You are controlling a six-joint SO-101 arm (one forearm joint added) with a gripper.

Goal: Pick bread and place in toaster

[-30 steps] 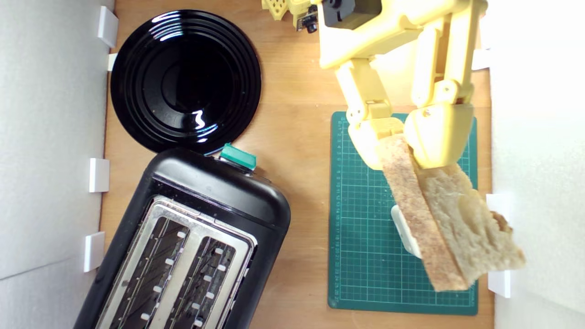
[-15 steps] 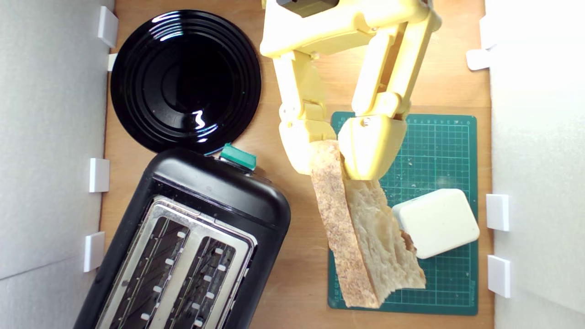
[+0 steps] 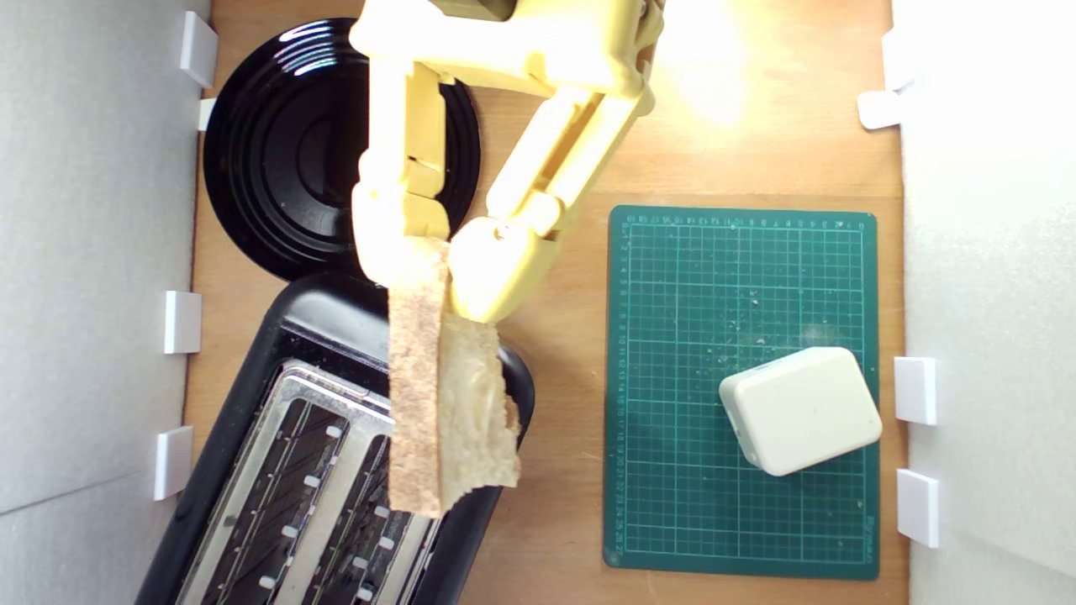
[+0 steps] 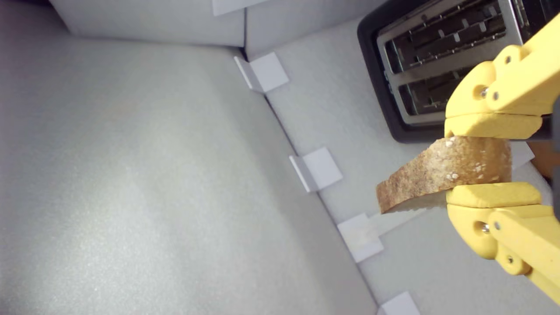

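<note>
Overhead, we see the black two-slot toaster (image 3: 336, 454) at the exterior view's lower left on the wooden tabletop (image 3: 555, 353), and above it our yellow gripper (image 3: 420, 265) clamps the half slice of bread (image 3: 445, 403) (crust edge facing the camera), its free end hanging over the slots. A glossy black plate (image 3: 286, 160) lies beyond, a white block (image 3: 799, 412) on the green cutting mat (image 3: 672, 336).

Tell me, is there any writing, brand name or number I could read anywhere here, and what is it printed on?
No text here reads clearly.
Green cutting mat: ruler numbers along its edges and small print in one corner, all too small to read.
Toaster, bread, black plate, white block: no visible writing.
</note>
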